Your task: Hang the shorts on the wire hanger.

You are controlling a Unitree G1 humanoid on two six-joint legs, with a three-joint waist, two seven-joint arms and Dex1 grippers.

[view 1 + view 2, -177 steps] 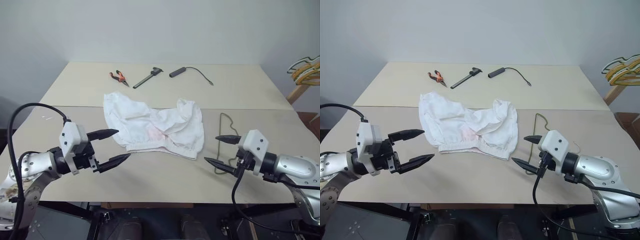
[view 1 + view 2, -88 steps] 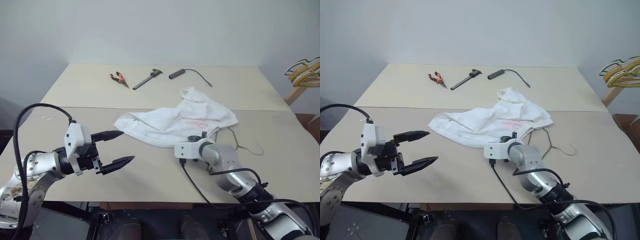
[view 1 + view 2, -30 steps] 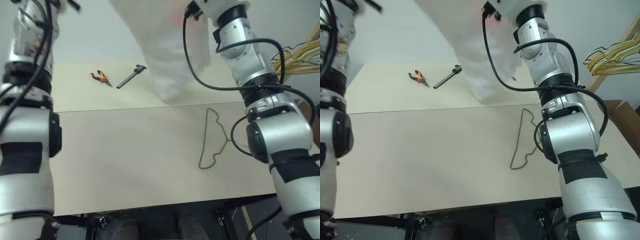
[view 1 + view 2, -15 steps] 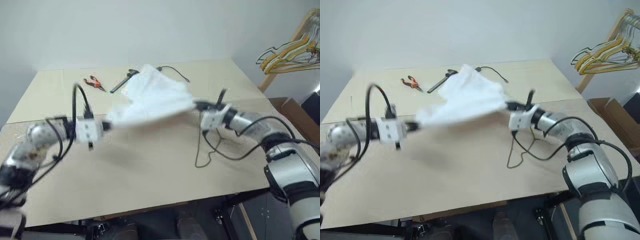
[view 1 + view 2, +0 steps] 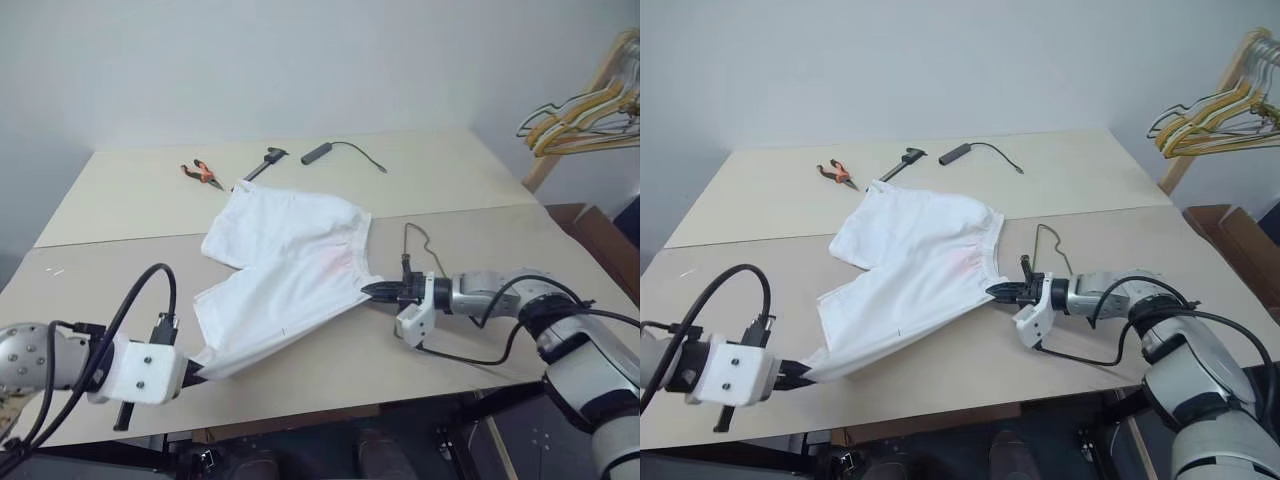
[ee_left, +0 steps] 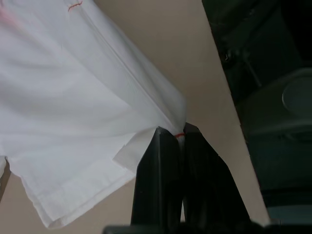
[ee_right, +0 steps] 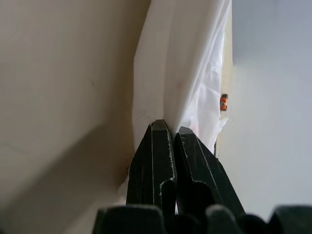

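Note:
The white shorts (image 5: 285, 255) lie spread flat across the middle of the table (image 5: 480, 190), with a faint pink stain near the waistband. My left gripper (image 5: 197, 377) is shut on a hem corner of the shorts (image 6: 97, 97) at the table's front edge. My right gripper (image 5: 370, 291) is shut on the waistband end of the shorts (image 7: 180, 73), low over the table. The wire hanger (image 5: 1037, 245) lies flat just behind the right gripper, and my right arm hides part of it.
Orange-handled pliers (image 5: 203, 173), a black caliper-like tool (image 5: 262, 163) and a black handle with a cable (image 5: 320, 152) lie at the table's far side. A bunch of yellow and wooden hangers (image 5: 585, 115) hangs off the right. A cardboard box (image 5: 600, 235) stands beyond the right edge.
Both arms have come down from high overhead. The shorts, which hung in the air between the grippers, now lie spread on the table. The camera view has also shifted.

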